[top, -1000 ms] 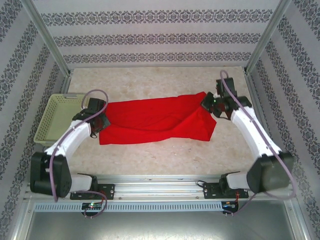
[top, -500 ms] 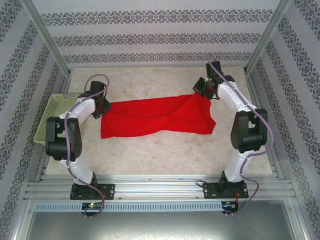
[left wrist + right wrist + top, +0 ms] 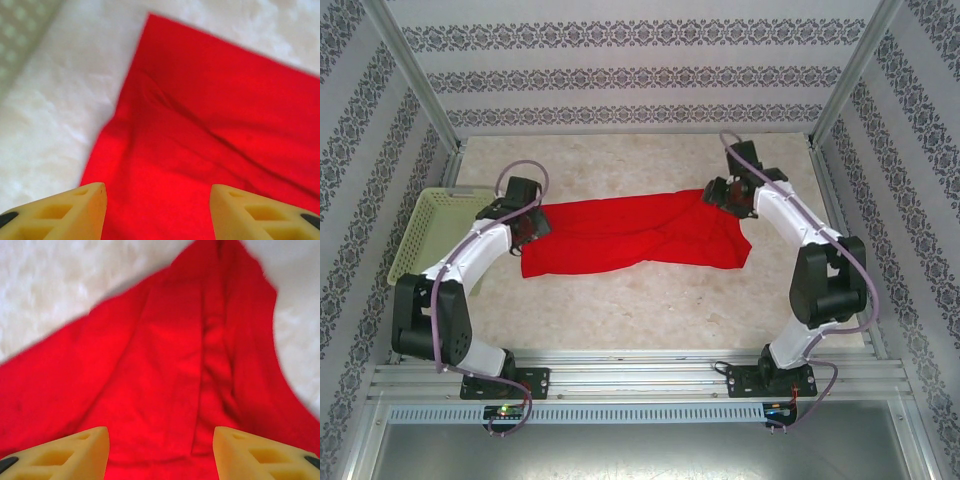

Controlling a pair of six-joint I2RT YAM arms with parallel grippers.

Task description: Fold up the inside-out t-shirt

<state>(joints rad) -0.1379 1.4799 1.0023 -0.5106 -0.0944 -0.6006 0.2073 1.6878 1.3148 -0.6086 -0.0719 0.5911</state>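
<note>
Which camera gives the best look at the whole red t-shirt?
The top external view: the whole t-shirt lies stretched across the table, both ends visible. The left wrist view catches one corner; the right wrist view, creased cloth close up.

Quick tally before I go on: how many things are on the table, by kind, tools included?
plain bright red cloth t-shirt: 1
pale green lattice basket: 1
yellow-fingered tools, both open over the shirt: 2 (left tool, right tool)
Total: 4
</note>
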